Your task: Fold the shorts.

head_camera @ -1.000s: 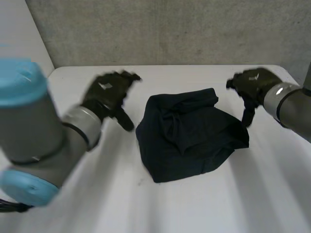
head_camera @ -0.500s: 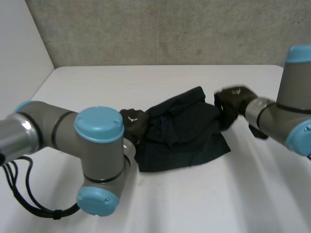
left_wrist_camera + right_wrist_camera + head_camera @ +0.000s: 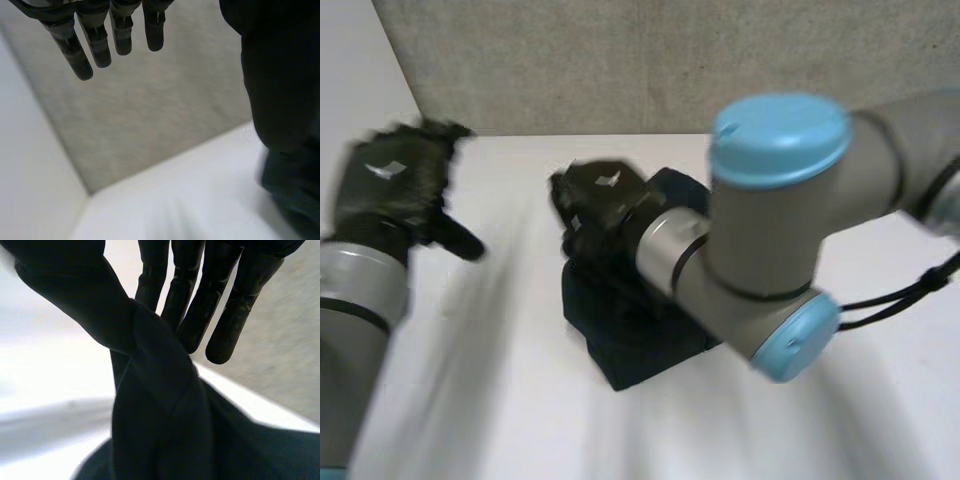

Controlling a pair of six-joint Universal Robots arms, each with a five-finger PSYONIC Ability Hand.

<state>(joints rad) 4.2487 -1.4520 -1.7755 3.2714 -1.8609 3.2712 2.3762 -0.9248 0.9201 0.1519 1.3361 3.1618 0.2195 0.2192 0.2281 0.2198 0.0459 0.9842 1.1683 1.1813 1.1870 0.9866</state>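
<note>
Since half a second ago the right arm has swung across the shorts (image 3: 610,335), bringing the right hand (image 3: 600,195) to their eleven o'clock corner. The left hand (image 3: 390,185) has drawn off toward nine o'clock, fingers straight and empty. The right hand seems to pinch a raised fold between thumb and fingers, probably to carry that layer over. The shorts lie bunched mid-way on the white table (image 3: 500,400), with a grey wall (image 3: 570,60) at twelve.
</note>
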